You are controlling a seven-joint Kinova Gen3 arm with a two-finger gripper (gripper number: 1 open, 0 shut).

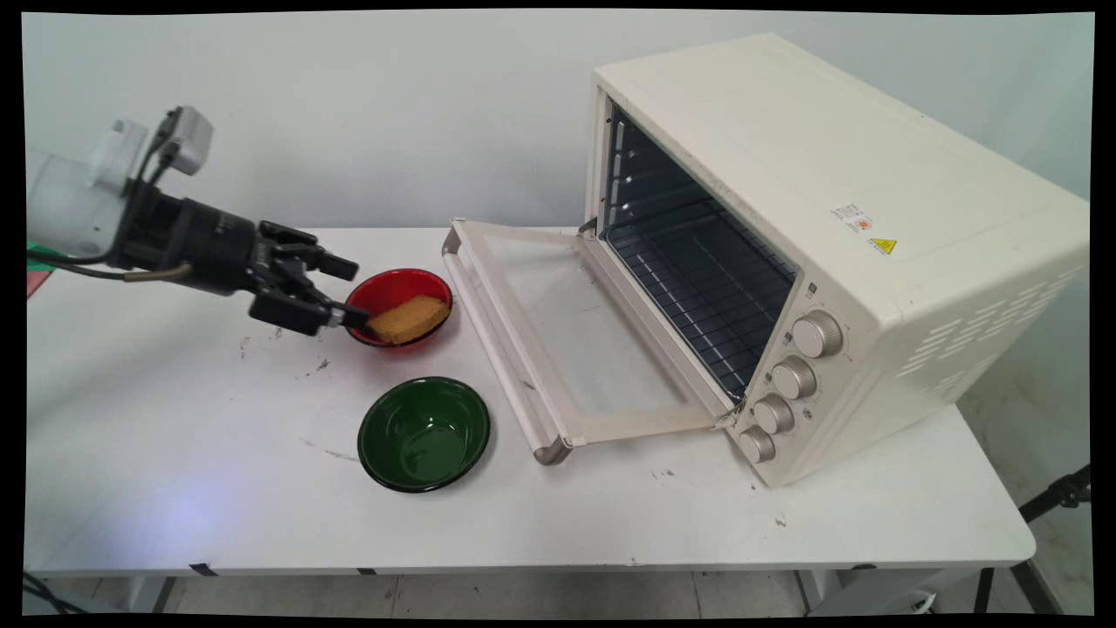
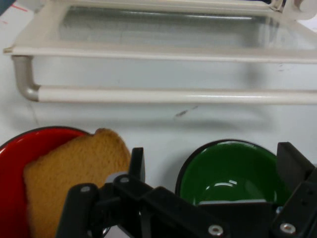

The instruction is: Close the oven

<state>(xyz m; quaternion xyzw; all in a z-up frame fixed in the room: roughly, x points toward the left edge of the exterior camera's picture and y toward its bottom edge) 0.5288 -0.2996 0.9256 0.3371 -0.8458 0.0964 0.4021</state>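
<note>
A slice of brown bread (image 1: 408, 318) lies tilted in a red bowl (image 1: 401, 276) left of the toaster oven. My gripper (image 1: 353, 293) comes in from the left, open and holding nothing. Its lower fingertip is at the red bowl's left rim, next to the bread; I cannot tell whether it touches. In the hand view the bread (image 2: 69, 173) and red bowl (image 2: 20, 153) sit at the lower left, beside one finger (image 2: 136, 161). The gripper (image 2: 213, 163) is open at the red bowl's left rim.
An empty green bowl (image 1: 425, 432) stands in front of the red one, also seen as the green bowl (image 2: 233, 173) in the hand view. The cream toaster oven (image 1: 828, 218) fills the right side, its glass door (image 1: 567, 331) folded down flat, handle (image 2: 173, 94) towards the bowls.
</note>
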